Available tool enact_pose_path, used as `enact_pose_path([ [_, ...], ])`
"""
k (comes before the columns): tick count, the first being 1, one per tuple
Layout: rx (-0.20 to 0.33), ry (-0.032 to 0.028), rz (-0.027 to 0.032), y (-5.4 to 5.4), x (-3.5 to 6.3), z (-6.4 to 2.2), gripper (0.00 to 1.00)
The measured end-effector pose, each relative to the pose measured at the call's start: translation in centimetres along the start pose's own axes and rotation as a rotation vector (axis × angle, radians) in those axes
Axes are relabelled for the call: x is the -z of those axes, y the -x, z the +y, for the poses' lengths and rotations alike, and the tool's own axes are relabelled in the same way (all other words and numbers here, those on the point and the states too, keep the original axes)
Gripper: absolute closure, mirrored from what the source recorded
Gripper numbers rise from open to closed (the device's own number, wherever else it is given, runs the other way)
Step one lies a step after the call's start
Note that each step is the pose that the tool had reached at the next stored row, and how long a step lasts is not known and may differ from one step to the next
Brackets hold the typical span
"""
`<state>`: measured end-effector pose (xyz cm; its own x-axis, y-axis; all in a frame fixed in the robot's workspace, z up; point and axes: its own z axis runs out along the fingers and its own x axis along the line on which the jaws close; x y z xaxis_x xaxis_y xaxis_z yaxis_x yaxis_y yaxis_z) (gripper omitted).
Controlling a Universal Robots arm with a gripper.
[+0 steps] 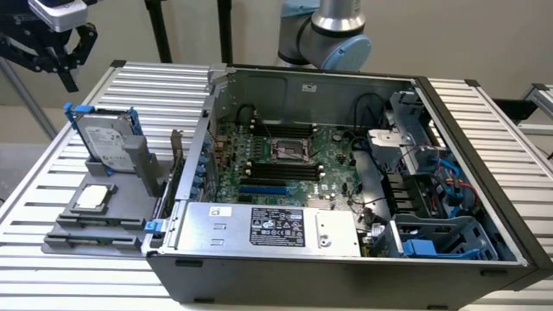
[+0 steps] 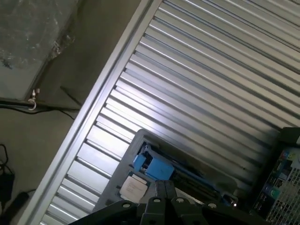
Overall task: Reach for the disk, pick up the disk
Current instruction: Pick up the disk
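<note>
the grey holder point(image 1: 87, 241) on the slatted tabletop point(image 1: 30, 188) keeps the disk point(image 1: 105, 144) standing upright in its back slot, with the blue bracket around it. a small square chip point(image 1: 93, 197) lies flat in the same holder, nearer to the front. just beside the holder, on the exterior view's right, stands the open computer case point(image 1: 346, 278), with a motherboard point(image 1: 285, 155) and a silver box point(image 1: 276, 227) inside. the fingers point(image 1: 67, 70) are pressed together and hold nothing. they hang high over the tabletop, well apart from the disk.
</note>
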<state>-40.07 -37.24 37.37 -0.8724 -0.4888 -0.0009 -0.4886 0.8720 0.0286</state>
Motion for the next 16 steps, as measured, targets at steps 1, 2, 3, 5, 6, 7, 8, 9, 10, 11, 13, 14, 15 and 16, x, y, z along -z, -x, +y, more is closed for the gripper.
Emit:
enact_pose_path([
  [1, 0.019, 0.0001, 0.0006, 0.00, 0.00, 0.00, 0.89],
  [2, 0.036, 0.0000, 0.0011, 0.00, 0.00, 0.00, 0.89],
  [3, 0.054, 0.0001, 0.0016, 0.00, 0.00, 0.00, 0.89],
  [5, 0.091, 0.0002, 0.0026, 0.00, -0.01, 0.00, 0.89],
  [6, 0.108, 0.0002, 0.0031, 0.00, -0.01, 0.00, 0.89],
  [7, 0.126, 0.0002, 0.0037, 0.00, -0.01, 0.00, 0.89],
  [8, 0.146, 0.0001, 0.0042, 0.00, -0.01, 0.00, 0.89],
  [9, 0.163, 0.0002, 0.0047, 0.00, -0.01, 0.00, 0.89],
  [10, 0.182, 0.0002, 0.0052, 0.00, -0.01, 0.00, 0.89],
  [11, 0.200, 0.0002, 0.0057, 0.00, -0.02, 0.00, 0.89],
  [13, 0.235, 0.0003, 0.0067, 0.00, -0.03, -0.01, 0.89],
  [14, 0.254, 0.0002, 0.0073, 0.00, -0.03, -0.01, 0.89],
  [15, 0.273, 0.0003, 0.0077, 0.00, -0.04, -0.01, 0.89],
  [16, 0.291, 0.0002, 0.0084, 0.00, -0.04, 0.00, 0.89],
])
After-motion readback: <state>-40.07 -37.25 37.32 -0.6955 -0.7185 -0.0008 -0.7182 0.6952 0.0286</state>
